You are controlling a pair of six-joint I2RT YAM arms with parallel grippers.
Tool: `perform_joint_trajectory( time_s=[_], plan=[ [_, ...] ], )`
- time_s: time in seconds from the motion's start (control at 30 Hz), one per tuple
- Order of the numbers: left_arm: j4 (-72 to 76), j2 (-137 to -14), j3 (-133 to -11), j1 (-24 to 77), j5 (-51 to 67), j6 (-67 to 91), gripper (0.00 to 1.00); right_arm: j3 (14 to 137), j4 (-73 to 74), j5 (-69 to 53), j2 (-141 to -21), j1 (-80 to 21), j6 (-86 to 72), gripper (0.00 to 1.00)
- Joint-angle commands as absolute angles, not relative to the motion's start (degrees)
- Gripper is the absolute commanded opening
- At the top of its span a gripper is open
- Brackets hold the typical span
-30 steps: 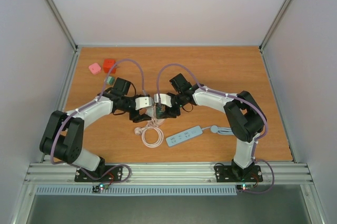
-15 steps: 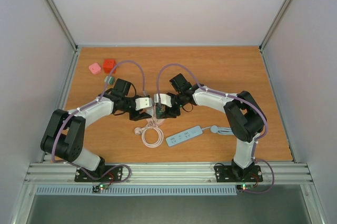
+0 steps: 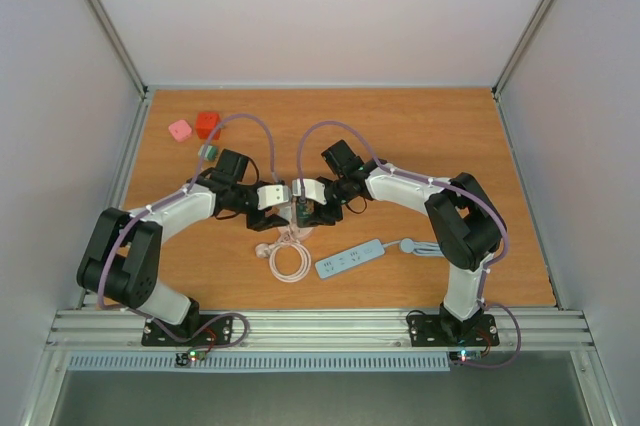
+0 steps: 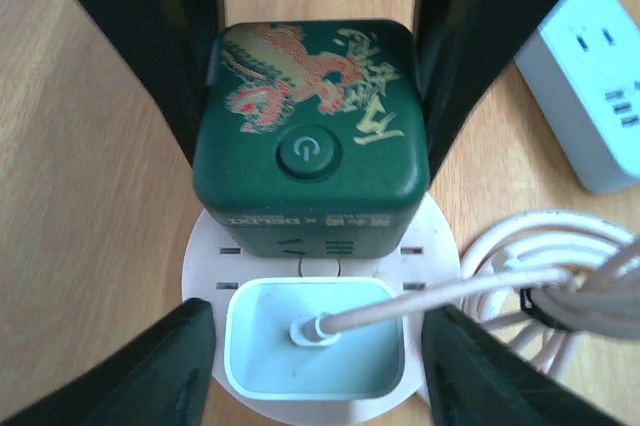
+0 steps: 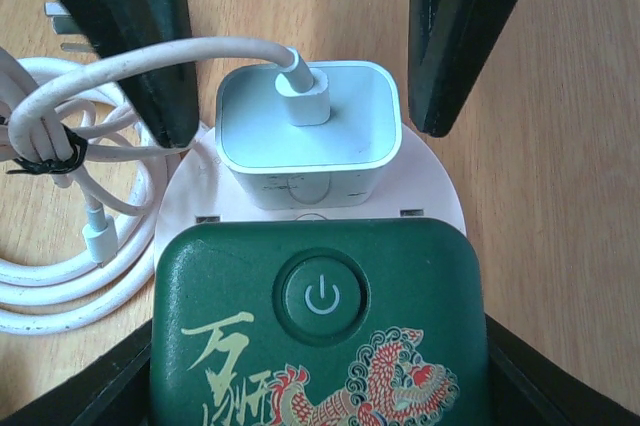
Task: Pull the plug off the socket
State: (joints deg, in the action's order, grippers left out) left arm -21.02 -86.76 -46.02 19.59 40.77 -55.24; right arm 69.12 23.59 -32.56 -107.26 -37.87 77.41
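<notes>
white plug (image 4: 315, 336): looks light, hard, smooth, likely stiff in round socket (image 5: 430, 186); grab flat sides, not cable (image 4: 430, 301). left gripper (image 4: 315, 351) open, fingers straddle plug, slim gaps. right gripper (image 5: 315, 376) clamps green block (image 5: 320, 316).

**Left wrist view.** A white plug (image 4: 315, 351) is sitting in a round white socket (image 4: 205, 258). Its cable (image 4: 450, 298) is running off to the right into a tied coil lying on the wooden table (image 4: 80, 196). The left gripper (image 4: 318, 371) is straddling the plug, with its dark fingers (image 4: 140, 376) standing just beside the plug's two sides and thin gaps showing. Behind the plug, a green cube (image 4: 310, 86) bearing a dragon motif and a power button is resting on the same socket. The right gripper (image 4: 315, 136) is pressing against the cube's flanks. A power strip (image 4: 590, 76) is lying at upper right.
</notes>
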Motion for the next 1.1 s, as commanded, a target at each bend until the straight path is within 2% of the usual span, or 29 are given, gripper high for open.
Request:
perform_joint_trajectory(
  time_s=[0.0, 0.07, 0.13, 0.43, 0.53, 0.57, 0.63, 0.87, 1.07],
  plan=[
    [-17.38, -86.07, -44.24, 19.99, 41.75, -55.56, 0.65, 68.75, 27.6, -29.53, -108.39, -37.97, 76.9, 0.06],
    [-17.01, -86.25, -43.58, 20.12, 40.25, -56.83, 0.71, 68.74, 27.6, -29.49, -108.44, -37.97, 76.9, 0.06],
    [-16.26, -86.72, -43.31, 20.13, 39.51, -56.75, 0.72, 68.76, 27.6, -29.44, -108.48, -37.97, 76.82, 0.06],
    [-11.35, -88.14, -42.58, 20.92, 39.33, -53.55, 0.67, 68.74, 27.34, -29.7, -108.74, -38.1, 76.46, 0.04],
    [-9.64, -88.0, -41.53, 21.58, 39.66, -53.2, 0.61, 68.69, 27.34, -29.88, -108.81, -38.14, 76.46, 0.03],
    [-8.93, -87.94, -41.15, 21.62, 39.99, -52.75, 0.54, 68.56, 27.42, -29.64, -108.81, -38.13, 76.46, 0.02],
    [-9.02, -87.1, -41.1, 21.62, 40.53, -52.73, 0.49, 68.59, 27.59, -29.34, -108.94, -38.08, 76.46, 0.01],
    [-15.93, -84.69, -42.75, 21.62, 44.58, -55.86, 0.4, 68.93, 27.86, -27.57, -109.58, -38.23, 75.88, 0.01],
    [-13.34, -81.68, -41.2, 21.92, 44.34, -56.64, 0.37, 69.25, 28.35, -26.92, -110.09, -38.2, 75.2, 0.01]
  ],
)
